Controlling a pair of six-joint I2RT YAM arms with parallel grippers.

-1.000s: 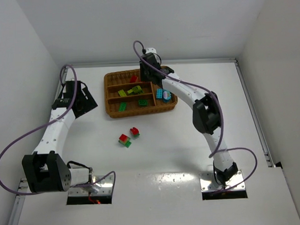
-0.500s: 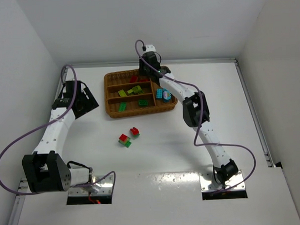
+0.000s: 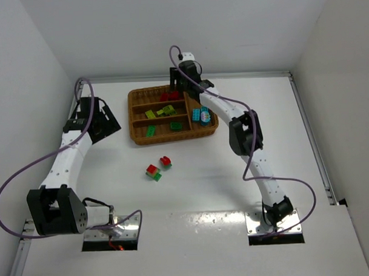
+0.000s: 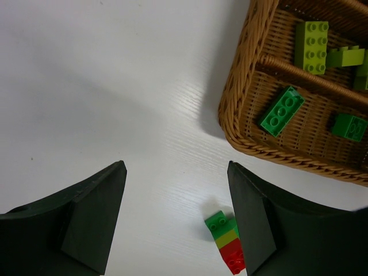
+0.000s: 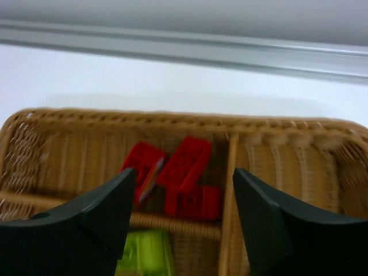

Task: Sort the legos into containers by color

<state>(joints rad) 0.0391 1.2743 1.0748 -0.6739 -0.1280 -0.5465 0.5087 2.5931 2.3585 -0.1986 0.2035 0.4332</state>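
The brown wicker tray (image 3: 142, 141) holds red legos (image 3: 169, 96) in the far slot, yellow-green ones (image 3: 150, 114) in the middle slot, green ones (image 3: 150, 131) in the near slot and cyan ones (image 3: 201, 116) in the cross slot. Two red-topped stacks (image 3: 153, 172) (image 3: 166, 161) lie on the table in front of the tray. My right gripper (image 3: 181, 85) is open and empty above the far slot, over the red legos (image 5: 184, 167). My left gripper (image 3: 102, 122) is open and empty, left of the tray. A green-yellow-red stack (image 4: 224, 241) shows by its right finger.
The tray's corner (image 4: 241, 115) with a green brick (image 4: 281, 111) and a yellow-green brick (image 4: 311, 46) shows in the left wrist view. The back wall rail runs just behind the tray (image 5: 172, 118). White side walls close in the table.
My right gripper has moved a little toward the tray's far rim and its elbow has swung. The left arm has not moved.
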